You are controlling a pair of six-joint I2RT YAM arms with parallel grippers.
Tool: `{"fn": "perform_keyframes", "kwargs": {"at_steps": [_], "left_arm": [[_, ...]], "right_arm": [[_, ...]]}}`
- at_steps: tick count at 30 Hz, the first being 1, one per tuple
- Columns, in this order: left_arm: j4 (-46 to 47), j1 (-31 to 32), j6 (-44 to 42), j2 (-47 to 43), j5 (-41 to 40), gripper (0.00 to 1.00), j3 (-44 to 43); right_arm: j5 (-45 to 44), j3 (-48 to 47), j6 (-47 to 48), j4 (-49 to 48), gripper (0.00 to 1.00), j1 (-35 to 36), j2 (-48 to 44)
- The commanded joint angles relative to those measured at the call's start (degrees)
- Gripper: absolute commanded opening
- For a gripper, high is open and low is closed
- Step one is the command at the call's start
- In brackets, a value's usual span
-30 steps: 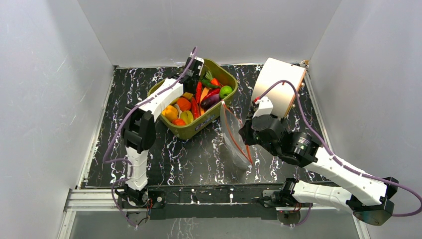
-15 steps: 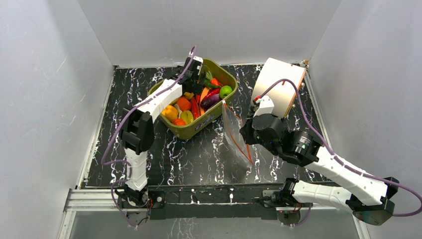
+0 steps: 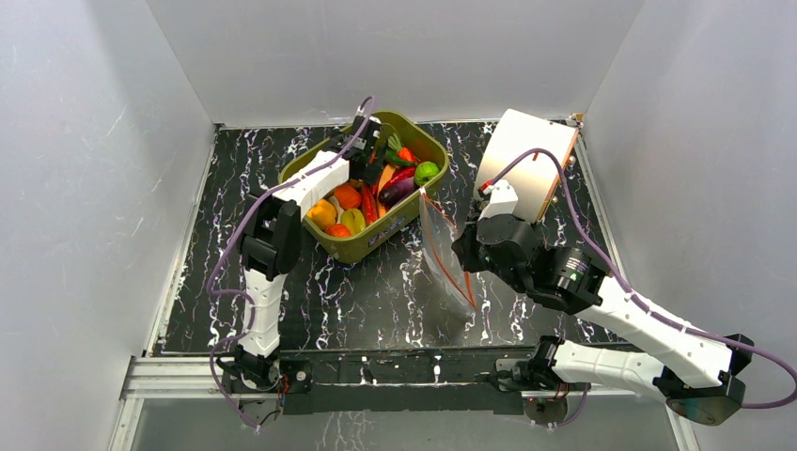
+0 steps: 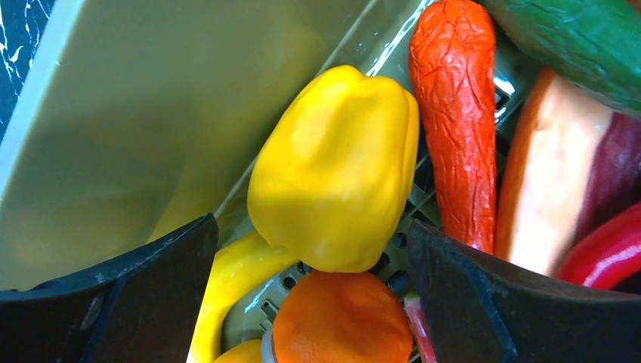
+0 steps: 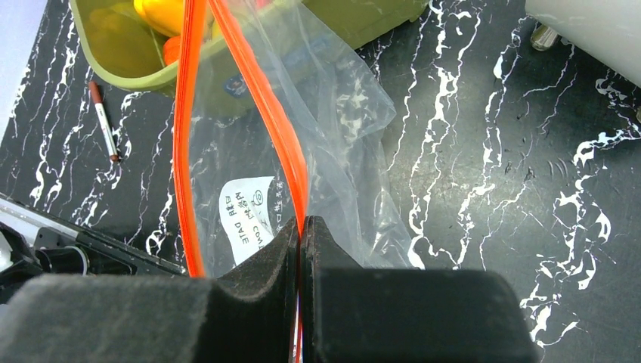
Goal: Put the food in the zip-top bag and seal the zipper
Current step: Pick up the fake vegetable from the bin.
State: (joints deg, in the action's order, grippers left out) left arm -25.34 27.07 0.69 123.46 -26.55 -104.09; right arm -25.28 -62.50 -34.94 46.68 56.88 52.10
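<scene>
Upper centre of the overhead view, an olive-green tub [image 3: 368, 244] sits on the black, white-veined surface [image 3: 376, 291], filled with toy food. The left arm reaches up from the bottom left and its left hand [image 3: 368, 158] dips into the tub.

From the left wrist camera, the left hand [image 4: 310, 231] is spread wide. Its two dark fingers [image 4: 151, 295] fill the bottom corners, and a yellow pepper [image 4: 336, 166] lies between them, not clamped. Below the pepper rests an orange ball [image 4: 340, 321]. A curved yellow piece [image 4: 227, 280] sits at lower left. Right of the pepper lies a wrinkled red-orange chilli [image 4: 457, 113]. Further right are an orange and purple piece [image 4: 552, 174] and a glossy red chilli [image 4: 605, 253]. A green piece [image 4: 582, 38] fills the upper right corner. The tub's wall [image 4: 151, 113] takes up the upper left.

Right of the tub in the overhead view, the right hand [image 3: 465, 254] holds the zip-top bag [image 3: 440, 249] upright, just beside the tub, with all the food outside it.

From the right wrist camera, the right hand [image 5: 301, 234] is pinched tight on one side of the zipper [image 5: 264, 98]. The other side bows away to the left, so the mouth gapes. The clear bag [image 5: 332, 136] carries a white label [image 5: 246, 208]. A small pen [image 5: 103, 121] lies on the surface at left.

A white board [image 3: 526, 160] leans at the upper right of the overhead view.
</scene>
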Motion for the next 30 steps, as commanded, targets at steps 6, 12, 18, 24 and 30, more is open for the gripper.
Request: {"fn": "perform_keyframes", "kwargs": {"at_steps": [6, 12, 18, 24, 30], "left_arm": [[4.93, -0.88, 1.07, -0.35, 1.72, 0.96, 3.12], [6.48, -0.88, 1.93, 1.25, 3.58, 0.95, 3.22], [8.12, -0.88, 3.17, 1.13, 5.18, 0.91, 4.78], [7.90, -0.88, 2.86, 0.12, 8.32, 0.71, 4.32], [6.24, -0.73, 2.83, -0.84, 7.66, 0.60, 3.78]], "right_arm": [[0.11, -1.40, 0.57, -4.93, 0.00, -0.02, 0.01], [0.41, -1.13, 0.50, -5.45, 0.00, -0.03, 0.28], [0.42, -1.30, 0.40, -5.53, 0.00, -0.09, 0.70], [0.47, -0.59, 0.07, -5.71, 0.00, -0.02, 0.26], [1.44, 1.17, -0.89, -6.16, 0.00, -0.02, -0.34]]}}
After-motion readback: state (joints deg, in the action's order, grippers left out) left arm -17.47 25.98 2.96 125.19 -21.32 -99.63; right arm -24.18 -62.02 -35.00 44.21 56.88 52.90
